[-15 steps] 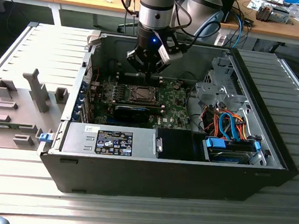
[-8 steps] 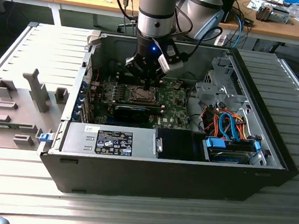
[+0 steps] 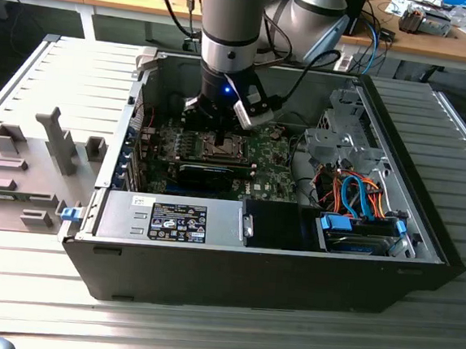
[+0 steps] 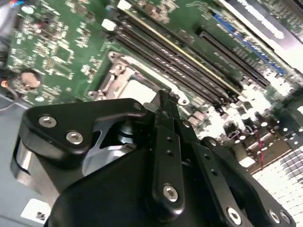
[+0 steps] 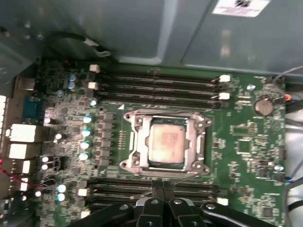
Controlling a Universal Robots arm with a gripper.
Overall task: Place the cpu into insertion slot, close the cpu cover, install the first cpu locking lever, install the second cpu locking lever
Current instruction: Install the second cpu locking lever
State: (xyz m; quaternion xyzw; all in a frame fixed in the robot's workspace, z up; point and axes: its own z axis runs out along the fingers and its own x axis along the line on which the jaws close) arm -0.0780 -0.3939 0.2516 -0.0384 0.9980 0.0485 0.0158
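The cpu [image 5: 166, 143] lies flat in the insertion slot [image 5: 129, 164], its dull silver top showing through the window of the cpu cover [image 5: 137, 142], which is folded down over it. A thin wire locking lever [image 5: 182, 178] runs along the socket's edge nearest my gripper [image 5: 161, 188]. The black fingers [image 5: 155, 185] are pressed together at that lever's end, with nothing seen between them. In the second wrist view the gripper [image 4: 163, 97] is tip-down just beside the cpu [image 4: 138, 90]. The exterior view has the gripper [image 3: 220, 134] reaching into the case, right over the slot [image 3: 219, 147].
Long memory slots [image 5: 156, 85] flank the socket on both sides. A black card [image 3: 209, 172] lies near the socket, a silver power supply [image 3: 172, 218] in front, a drive cage with orange and blue cables [image 3: 354, 193] at the exterior view's right. Case walls [image 3: 398, 156] surround everything.
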